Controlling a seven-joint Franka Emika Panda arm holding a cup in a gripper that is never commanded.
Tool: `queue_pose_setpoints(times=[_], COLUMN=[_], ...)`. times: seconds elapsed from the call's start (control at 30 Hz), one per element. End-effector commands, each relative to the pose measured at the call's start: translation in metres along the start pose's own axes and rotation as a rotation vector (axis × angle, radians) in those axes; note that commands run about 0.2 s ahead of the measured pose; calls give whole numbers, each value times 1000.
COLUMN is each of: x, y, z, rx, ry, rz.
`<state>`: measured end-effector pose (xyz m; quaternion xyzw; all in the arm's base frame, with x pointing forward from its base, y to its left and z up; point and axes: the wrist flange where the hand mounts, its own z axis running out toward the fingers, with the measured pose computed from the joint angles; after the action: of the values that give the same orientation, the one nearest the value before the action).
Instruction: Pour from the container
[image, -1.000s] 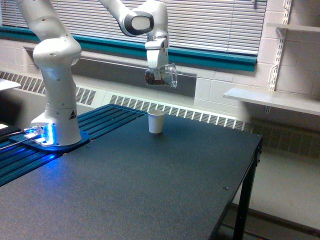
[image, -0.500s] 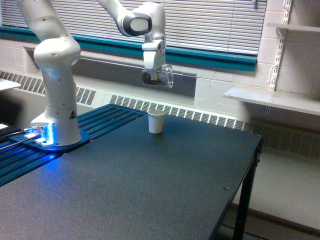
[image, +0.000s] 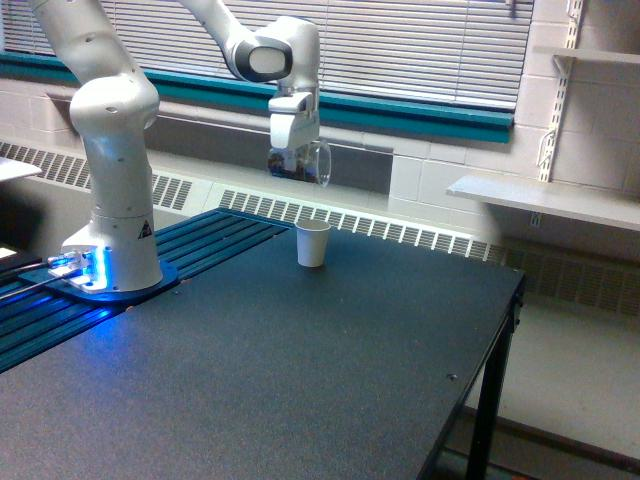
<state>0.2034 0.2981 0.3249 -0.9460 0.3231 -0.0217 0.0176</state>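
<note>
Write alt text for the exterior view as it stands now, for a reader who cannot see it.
A white robot arm's gripper holds a clear plastic cup of dark brown bits tilted in the air, above and slightly toward the exterior view's left of a white paper cup. The paper cup stands upright on a dark table, with window blinds behind.
</note>
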Motion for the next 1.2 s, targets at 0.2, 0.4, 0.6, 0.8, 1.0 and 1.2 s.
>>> queue_pose_setpoints(times=[0.2,0.4,0.6,0.8,1.0,1.2], x=[-19,-22,-22,-20,-18,-15], y=[16,20,21,22,21,20], z=[11,18,24,29,33,35], rx=[3,5,8,6,2,0], ry=[-35,-57,-76,-89,-101,-110], rz=[62,81,95,104,112,122])
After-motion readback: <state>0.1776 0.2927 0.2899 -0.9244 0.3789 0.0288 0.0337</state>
